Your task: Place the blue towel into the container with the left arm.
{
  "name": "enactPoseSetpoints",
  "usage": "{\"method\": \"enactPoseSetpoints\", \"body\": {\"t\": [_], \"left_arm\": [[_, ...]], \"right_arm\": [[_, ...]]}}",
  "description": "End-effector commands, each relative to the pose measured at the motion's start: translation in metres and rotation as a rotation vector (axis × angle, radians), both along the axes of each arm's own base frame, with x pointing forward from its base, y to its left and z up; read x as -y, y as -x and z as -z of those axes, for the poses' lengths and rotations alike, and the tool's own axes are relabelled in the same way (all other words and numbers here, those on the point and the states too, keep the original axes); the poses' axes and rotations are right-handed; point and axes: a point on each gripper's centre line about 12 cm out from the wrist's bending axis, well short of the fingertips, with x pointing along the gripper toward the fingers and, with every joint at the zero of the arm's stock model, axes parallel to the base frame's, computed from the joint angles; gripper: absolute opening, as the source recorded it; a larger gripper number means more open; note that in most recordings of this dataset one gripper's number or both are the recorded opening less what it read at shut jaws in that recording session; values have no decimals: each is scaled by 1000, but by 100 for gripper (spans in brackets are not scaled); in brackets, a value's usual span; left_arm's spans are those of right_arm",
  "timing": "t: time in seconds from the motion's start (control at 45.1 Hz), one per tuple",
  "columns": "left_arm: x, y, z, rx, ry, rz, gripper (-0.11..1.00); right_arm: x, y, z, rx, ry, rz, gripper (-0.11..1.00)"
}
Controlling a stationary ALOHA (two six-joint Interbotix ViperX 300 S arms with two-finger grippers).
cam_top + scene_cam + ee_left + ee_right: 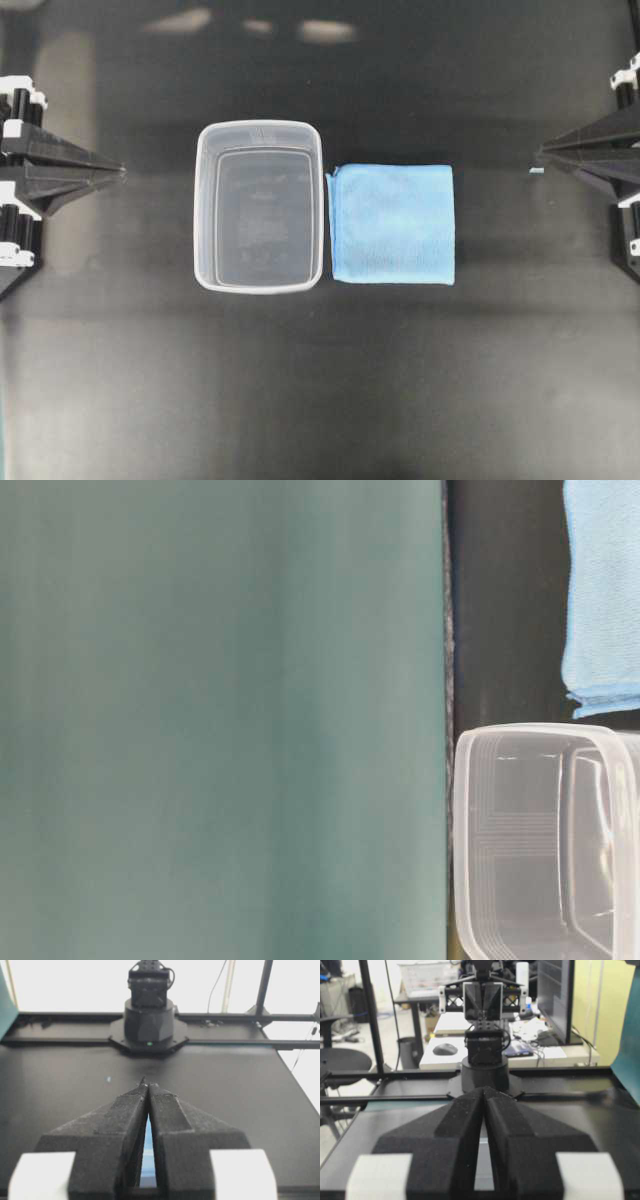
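Blue towel [392,224]: light-blue, folded square, hemmed, centre-right, flat beside clear container [259,206]. Left gripper [118,171] and right gripper [542,152]: jaws pressed together, empty.

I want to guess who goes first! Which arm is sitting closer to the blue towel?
The right. The blue towel lies on the right side of the container, nearer the right claw. The left claw would have to reach across the container. Both claws are shut.

Folded light-blue towel [392,223] lies flat just right of the clear, upright container [259,207].
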Motion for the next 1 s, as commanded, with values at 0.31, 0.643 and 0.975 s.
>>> {"method": "enactPoseSetpoints", "body": {"t": [0.31, 0.643, 0.975], "left_arm": [[-6, -43, -35, -195, -52, -24, 0], [-10, -76, -41, -390, -50, -34, 0], [-15, -133, -32, -590, -42, -45, 2]], "right_arm": [[4, -2, 1, -41, -35, 16, 1], [6, 1, 10, -118, -103, 31, 20], [6, 9, 7, -123, -100, 32, 79]]}}
